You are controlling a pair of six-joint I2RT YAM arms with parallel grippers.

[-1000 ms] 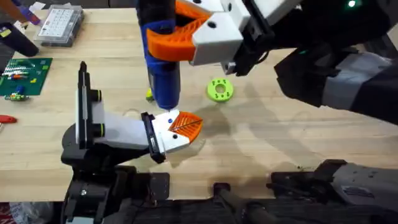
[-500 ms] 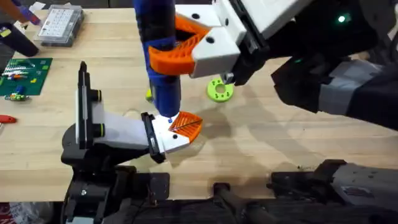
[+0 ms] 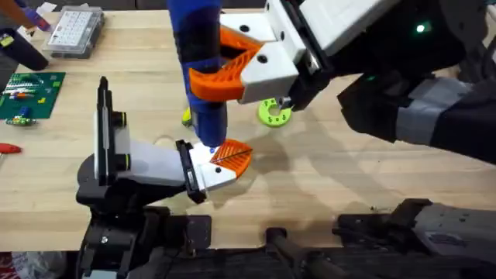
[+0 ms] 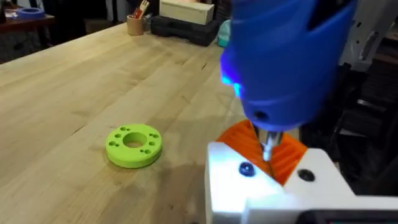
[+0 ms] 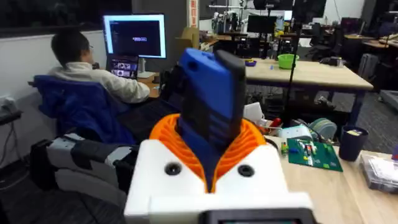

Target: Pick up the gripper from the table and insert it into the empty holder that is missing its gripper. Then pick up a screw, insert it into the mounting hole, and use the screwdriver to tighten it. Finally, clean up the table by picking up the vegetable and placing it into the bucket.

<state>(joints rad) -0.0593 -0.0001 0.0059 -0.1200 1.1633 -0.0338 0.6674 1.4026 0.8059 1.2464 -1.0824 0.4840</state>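
I see the screwdriver upright, its tip at the screw on the holder. My right gripper is clamped on it. If the tip slips off, the screw goes untightened.

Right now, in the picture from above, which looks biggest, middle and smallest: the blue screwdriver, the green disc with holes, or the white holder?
1. The screwdriver looks biggest.
2. The holder looks middle; the screwdriver, held in the right claw, is nearer the camera, so which of those two is really bigger is unsure.
3. The green disc is clearly smallest.
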